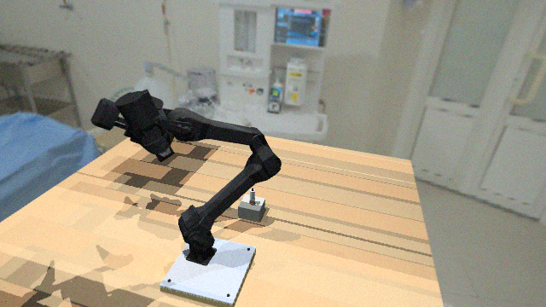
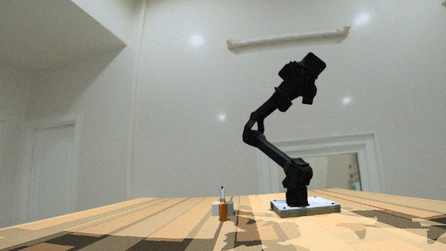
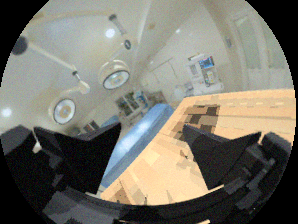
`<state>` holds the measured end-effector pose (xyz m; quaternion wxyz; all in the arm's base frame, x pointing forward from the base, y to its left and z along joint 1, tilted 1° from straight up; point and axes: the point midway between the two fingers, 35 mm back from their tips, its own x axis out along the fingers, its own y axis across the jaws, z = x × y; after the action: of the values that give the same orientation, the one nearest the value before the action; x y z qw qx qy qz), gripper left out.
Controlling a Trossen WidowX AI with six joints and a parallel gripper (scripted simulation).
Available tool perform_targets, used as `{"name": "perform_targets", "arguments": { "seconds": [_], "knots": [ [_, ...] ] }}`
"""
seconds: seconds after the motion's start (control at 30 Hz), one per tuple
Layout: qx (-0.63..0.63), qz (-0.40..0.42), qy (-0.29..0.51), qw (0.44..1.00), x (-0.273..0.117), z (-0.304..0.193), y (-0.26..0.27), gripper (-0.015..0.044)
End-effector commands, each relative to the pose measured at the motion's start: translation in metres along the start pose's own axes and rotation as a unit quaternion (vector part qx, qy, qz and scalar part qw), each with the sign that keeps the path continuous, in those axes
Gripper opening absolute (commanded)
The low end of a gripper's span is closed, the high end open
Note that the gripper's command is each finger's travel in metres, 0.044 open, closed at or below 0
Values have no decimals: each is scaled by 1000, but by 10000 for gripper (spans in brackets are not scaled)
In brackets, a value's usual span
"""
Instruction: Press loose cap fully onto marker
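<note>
Exterior view shows your arm reared high above the desk [image 2: 139, 223], its gripper [image 2: 308, 99] far from the work and holding nothing; in the wrist view the fingers are spread wide with only desk and room between them. The marker [image 2: 221, 192] stands upright in the holder block [image 2: 215, 208], at 9 o'clock from the base plate [image 2: 306, 208]. The orange cap [image 2: 223, 211] stands loose on the desk in front of the block, so capping is probably not yet begun.

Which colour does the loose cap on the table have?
Orange; the cap shows best in the exterior view.
</note>
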<state>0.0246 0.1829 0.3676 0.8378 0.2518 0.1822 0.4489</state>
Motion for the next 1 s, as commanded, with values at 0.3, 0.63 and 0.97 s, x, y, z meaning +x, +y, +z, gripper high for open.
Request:
{"name": "perform_targets", "arguments": {
  "seconds": [0.3, 0.63, 0.97],
  "knots": [
    [-127, -137, 35, 982, 49, -19, -30, 236],
    [-181, -313, 140, 922, 97, -28, -110, 236],
    [-110, -458, 277, 838, 103, -31, -216, 236]
  ]
}}
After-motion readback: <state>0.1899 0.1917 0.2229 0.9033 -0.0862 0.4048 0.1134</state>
